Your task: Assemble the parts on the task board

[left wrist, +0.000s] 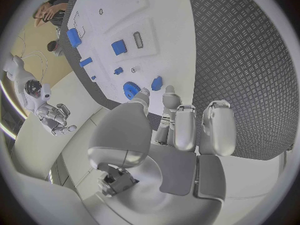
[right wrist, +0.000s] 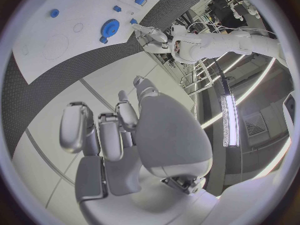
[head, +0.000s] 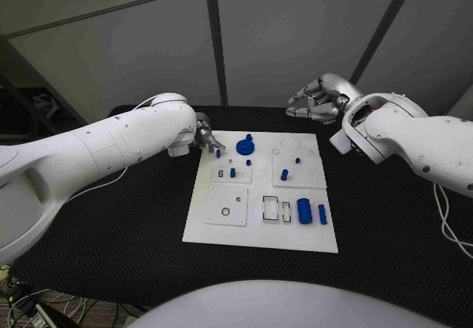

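Observation:
The white task board (head: 225, 229) (left wrist: 164, 30) lies mid-table. On its far part sit a blue gear (head: 245, 145) (left wrist: 130, 90) (right wrist: 110, 26), a small blue piece (head: 218, 153) (left wrist: 157, 83) and several short blue pegs (head: 284, 175). Near its right front lie a blue cylinder (head: 305, 211) and a blue bar (head: 322, 214). My left hand (head: 204, 134) (left wrist: 181, 125) hovers at the board's far left corner, fingertips close to the small piece and the gear, holding nothing. Beyond the far edge my right hand (head: 317, 101) (right wrist: 125, 130) hangs raised, fingers loosely bent and empty.
The board carries raised white plates with round and rectangular slots (head: 270, 208). Black textured table (head: 394, 225) surrounds the board on all sides. Grey wall panels stand behind the table's far edge.

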Robot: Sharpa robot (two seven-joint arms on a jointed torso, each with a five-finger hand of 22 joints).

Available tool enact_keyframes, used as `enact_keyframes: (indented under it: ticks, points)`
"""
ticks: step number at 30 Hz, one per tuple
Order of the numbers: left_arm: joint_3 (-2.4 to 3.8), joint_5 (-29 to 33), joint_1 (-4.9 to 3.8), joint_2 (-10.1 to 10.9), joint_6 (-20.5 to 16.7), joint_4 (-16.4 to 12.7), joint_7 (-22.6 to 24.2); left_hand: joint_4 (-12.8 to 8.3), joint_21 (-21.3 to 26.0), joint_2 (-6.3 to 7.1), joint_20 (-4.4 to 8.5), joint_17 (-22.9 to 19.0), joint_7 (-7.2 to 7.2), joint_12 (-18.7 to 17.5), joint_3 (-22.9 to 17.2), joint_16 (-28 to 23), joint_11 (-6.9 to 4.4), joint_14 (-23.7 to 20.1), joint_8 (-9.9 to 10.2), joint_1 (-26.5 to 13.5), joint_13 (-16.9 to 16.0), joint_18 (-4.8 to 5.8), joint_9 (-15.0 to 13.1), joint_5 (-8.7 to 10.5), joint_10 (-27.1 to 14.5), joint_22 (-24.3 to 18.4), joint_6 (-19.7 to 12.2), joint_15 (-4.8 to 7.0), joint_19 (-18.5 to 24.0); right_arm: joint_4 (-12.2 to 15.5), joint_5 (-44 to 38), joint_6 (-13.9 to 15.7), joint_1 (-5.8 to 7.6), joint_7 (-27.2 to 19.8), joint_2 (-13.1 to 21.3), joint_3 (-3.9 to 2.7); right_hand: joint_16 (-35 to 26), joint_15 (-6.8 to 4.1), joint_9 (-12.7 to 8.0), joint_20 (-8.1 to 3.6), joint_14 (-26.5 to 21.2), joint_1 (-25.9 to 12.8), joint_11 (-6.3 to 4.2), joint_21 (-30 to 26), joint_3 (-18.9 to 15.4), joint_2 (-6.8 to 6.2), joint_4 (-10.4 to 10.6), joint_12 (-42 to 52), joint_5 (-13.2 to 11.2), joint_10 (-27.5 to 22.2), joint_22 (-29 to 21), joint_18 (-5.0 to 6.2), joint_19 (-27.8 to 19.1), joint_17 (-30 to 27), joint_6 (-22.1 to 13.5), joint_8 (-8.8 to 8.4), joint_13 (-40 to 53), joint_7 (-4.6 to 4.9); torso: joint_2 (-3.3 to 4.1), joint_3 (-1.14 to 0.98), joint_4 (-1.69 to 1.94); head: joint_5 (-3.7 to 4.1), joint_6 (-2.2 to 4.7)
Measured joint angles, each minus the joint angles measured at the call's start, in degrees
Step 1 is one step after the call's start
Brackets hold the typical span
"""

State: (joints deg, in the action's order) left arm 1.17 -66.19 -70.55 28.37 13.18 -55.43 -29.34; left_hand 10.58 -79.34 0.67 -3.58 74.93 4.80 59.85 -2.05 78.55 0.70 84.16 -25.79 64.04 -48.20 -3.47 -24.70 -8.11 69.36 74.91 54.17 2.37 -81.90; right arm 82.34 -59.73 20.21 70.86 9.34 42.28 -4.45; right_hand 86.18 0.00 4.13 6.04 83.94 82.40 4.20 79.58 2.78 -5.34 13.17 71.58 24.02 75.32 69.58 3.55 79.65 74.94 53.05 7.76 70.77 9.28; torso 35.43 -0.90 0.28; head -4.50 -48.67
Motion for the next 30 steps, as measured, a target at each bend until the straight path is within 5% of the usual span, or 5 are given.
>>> enact_keyframes:
  ticks: [30]
  points:
    - [0.0,0.4,0.07,0.1,0.8,-0.3,1.1,-0.9,-0.7,-1.46,0.01,0.0,-0.52,0.3,-0.2,0.2,-0.49,-0.2,0.3,2.5,-0.2,0.0,0.1,0.0,0.5,0.0,1.3,0.2,-0.4,-0.1,0.0,-0.2,0.0,0.0,-0.2,0.0,0.0,0.0,0.0,0.0,0.0,0.0,0.0,0.0,0.0,0.0,0.0,0.0,0.0,0.0,0.0,0.0,0.0,0.0,0.0,0.0,0.0,0.0,-0.02,0.02,0.03,-0.02,-0.3]
